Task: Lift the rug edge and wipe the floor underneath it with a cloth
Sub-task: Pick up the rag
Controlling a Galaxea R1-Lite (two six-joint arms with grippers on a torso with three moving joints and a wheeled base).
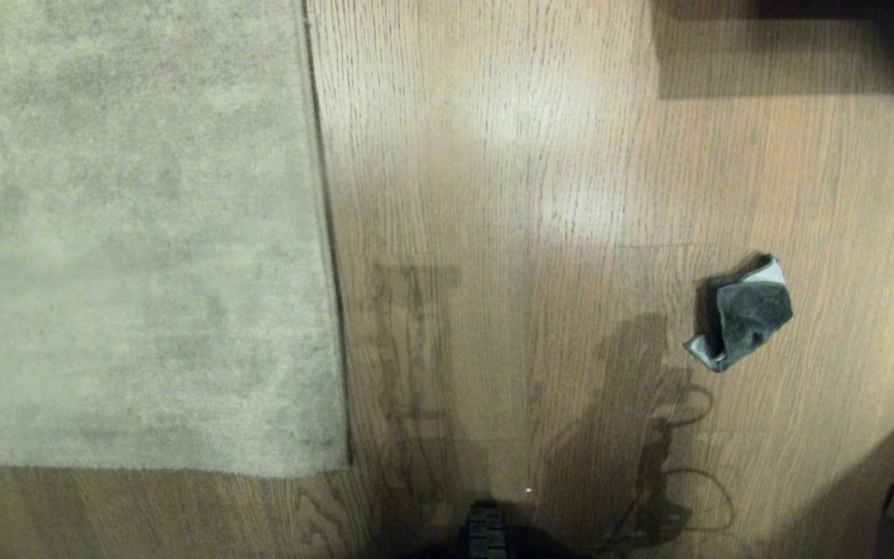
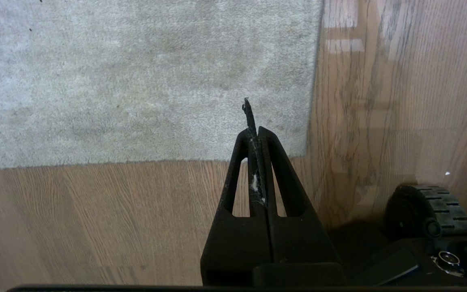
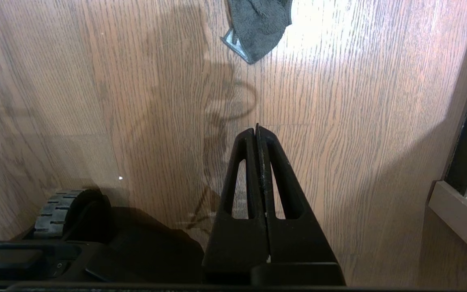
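Left wrist view shows the left tool (image 2: 256, 132) with its jaws pressed together and nothing gripped, hanging above the near right corner of the rug edge (image 2: 308, 121), which lies flat on the floor (image 2: 95, 223). The right tool (image 3: 256, 132) is likewise closed and empty over bare planks, with the cloth (image 3: 258, 24) lying crumpled farther out, apart from it. From the head camera, the cloth (image 1: 746, 314) sits on the floor (image 1: 532, 194) well to the right of the rug edge (image 1: 330, 272), untouched. By my reading nothing of the task is done yet: cloth to be picked up, rug to be lifted, floor beneath to be wiped. No containers are in view.
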